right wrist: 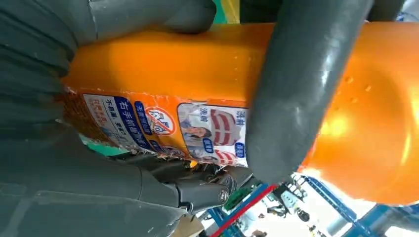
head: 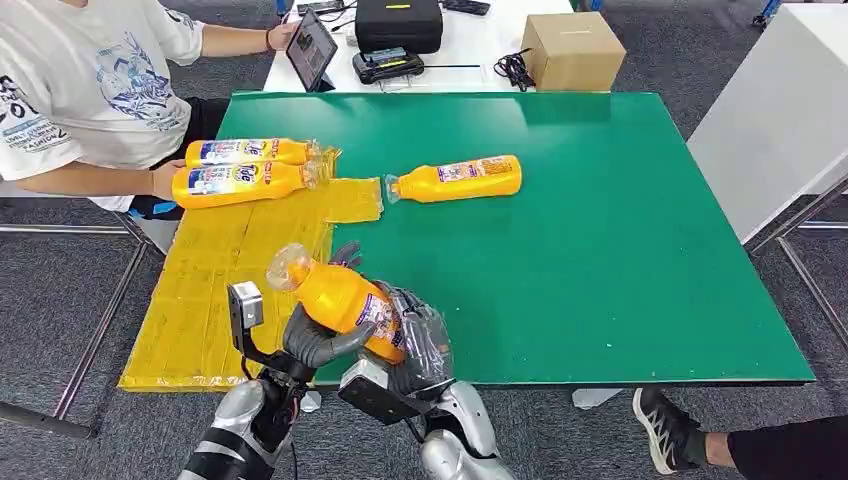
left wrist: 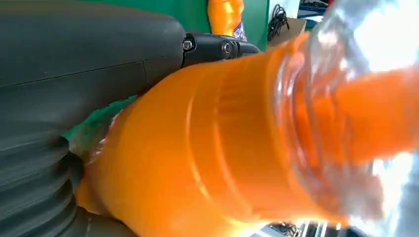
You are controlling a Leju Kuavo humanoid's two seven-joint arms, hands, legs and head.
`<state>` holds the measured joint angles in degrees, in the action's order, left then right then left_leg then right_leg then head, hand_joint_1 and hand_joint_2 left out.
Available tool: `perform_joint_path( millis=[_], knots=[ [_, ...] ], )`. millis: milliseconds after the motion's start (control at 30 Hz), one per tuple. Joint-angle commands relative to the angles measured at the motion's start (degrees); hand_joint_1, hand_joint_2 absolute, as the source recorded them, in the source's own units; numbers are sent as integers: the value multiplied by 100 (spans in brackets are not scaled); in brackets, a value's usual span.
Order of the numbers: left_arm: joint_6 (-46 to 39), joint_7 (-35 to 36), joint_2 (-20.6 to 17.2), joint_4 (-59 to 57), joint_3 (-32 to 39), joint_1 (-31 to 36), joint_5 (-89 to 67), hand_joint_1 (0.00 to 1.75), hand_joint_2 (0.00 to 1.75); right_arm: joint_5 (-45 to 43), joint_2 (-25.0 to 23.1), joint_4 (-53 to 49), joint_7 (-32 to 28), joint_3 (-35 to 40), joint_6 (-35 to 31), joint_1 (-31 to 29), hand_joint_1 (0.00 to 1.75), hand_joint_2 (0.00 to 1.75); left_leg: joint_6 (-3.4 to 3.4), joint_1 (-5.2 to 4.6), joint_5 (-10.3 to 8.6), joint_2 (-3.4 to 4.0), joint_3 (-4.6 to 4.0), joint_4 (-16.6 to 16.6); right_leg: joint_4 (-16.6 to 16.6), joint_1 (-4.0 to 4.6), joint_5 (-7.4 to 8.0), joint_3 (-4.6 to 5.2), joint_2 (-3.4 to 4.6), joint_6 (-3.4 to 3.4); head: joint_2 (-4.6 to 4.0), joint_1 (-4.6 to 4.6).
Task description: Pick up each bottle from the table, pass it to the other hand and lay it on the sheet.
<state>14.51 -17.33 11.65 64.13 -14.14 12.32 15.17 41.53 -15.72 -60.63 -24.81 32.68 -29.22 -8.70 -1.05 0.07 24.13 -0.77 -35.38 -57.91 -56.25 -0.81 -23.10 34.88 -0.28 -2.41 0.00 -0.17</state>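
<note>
An orange bottle [head: 340, 295] with a clear neck hangs over the near edge of the green table [head: 600, 250], neck pointing to the far left. My left hand [head: 318, 343] is open beneath its middle, the thumb across the body. My right hand [head: 420, 345] grips its labelled base end. Up close, the left wrist view has the bottle [left wrist: 222, 148] and the right wrist view has its label [right wrist: 173, 64]. Two more orange bottles [head: 250, 152] [head: 245, 183] lie on the yellow sheet [head: 230, 270]. Another bottle [head: 460, 180] lies on the green top beside the sheet.
A person in a white shirt sits at the far left, one hand [head: 165, 180] against the bottles on the sheet. Behind the table are a tablet [head: 312, 48], a black case [head: 398, 22] and a cardboard box [head: 573, 50]. A white table [head: 770, 110] stands at the right.
</note>
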Motion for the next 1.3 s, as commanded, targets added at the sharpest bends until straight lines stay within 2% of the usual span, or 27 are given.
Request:
perform_joint_path(
  millis=[33, 600, 633, 867, 900, 933, 967, 1300],
  knots=[
    [49, 39, -124, -355, -82, 259, 19, 0, 175, -21, 74, 592, 9, 220, 23, -262, 175, 175, 3, 1, 2, 4, 11, 5, 6, 2, -1, -11, 2, 4, 0, 2],
    [49, 39, -124, -355, -82, 259, 19, 0, 175, -21, 74, 592, 9, 220, 23, -262, 175, 175, 6, 4, 9, 8, 26, 2, 4, 5, -7, -25, 4, 9, 0, 0],
    [290, 173, -172, -391, -129, 248, 231, 0, 175, -73, 66, 640, -15, 216, 23, -292, 175, 175, 6, 4, 10, 8, 28, 4, 5, 5, -7, -27, 4, 9, 0, 0],
    [553, 224, -199, -536, -197, 253, 511, 0, 175, -108, -33, 834, -83, 318, 35, -372, 175, 175, 6, 4, 10, 9, 29, 4, 6, 5, -7, -28, 5, 9, 0, 0],
    [539, 220, -197, -534, -191, 251, 515, 5, 175, -100, -47, 871, -73, 341, 45, -380, 175, 175, 4, 1, 5, 7, 18, 5, 4, 2, -3, -16, 4, 7, 0, 2],
    [615, 198, -171, -501, -164, 230, 647, 152, 175, -123, -80, 964, -70, 369, 36, -404, 175, 175, 6, 5, 11, 10, 30, 3, 6, 6, -7, -29, 7, 10, 0, 0],
    [612, 219, -159, -491, -138, 218, 716, 175, 175, -127, -89, 1008, -73, 392, 39, -412, 175, 175, 5, 1, 7, 9, 25, 5, 4, 2, -6, -22, 5, 8, 0, 0],
    [410, 224, -74, -258, 15, 102, 977, 175, 175, -156, -98, 1184, 24, 398, 68, -488, 175, 175, 5, 4, 9, 9, 24, 4, 5, 5, -6, -23, 6, 7, 0, 0]
  ],
)
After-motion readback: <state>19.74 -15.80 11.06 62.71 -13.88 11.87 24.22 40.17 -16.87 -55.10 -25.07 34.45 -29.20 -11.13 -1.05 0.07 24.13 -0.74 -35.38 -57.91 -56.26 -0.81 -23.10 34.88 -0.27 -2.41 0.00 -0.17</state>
